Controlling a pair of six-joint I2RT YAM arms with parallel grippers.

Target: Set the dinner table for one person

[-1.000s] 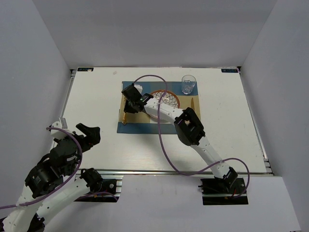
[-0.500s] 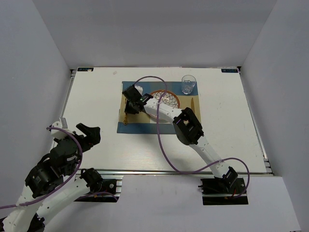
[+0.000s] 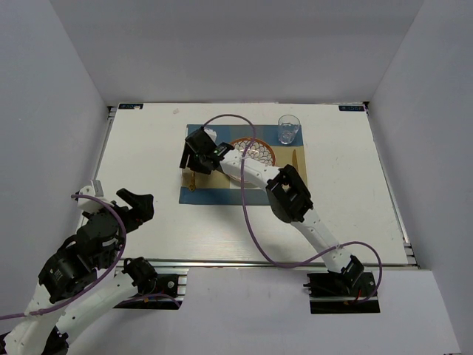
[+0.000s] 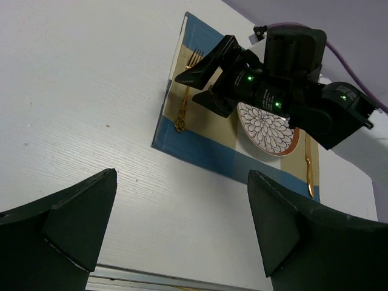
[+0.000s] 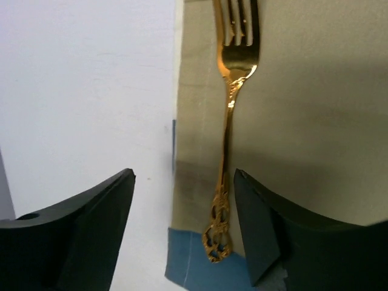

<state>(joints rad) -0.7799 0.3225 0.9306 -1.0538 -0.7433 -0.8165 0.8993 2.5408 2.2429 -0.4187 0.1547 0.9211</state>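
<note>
1. The white tabletop (image 3: pixel 140 159) fills the area ahead of both arm bases and carries a blue-and-tan placemat (image 3: pixel 222 194) at its far middle.
2. On the placemat are a plate (image 3: pixel 260 152), a glass (image 3: pixel 288 129) at the far right corner, and a gold fork (image 5: pixel 225 151) lying flat along the left edge.
3. The right end effector (image 5: pixel 182 182) is spread over the fork handle and grips nothing.
4. The left end effector (image 4: pixel 182 176) is spread wide over bare tabletop, well apart from the placemat.

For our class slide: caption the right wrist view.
Jaws open, the right gripper hovers above a gold fork lying on the tan-and-blue placemat.
</note>
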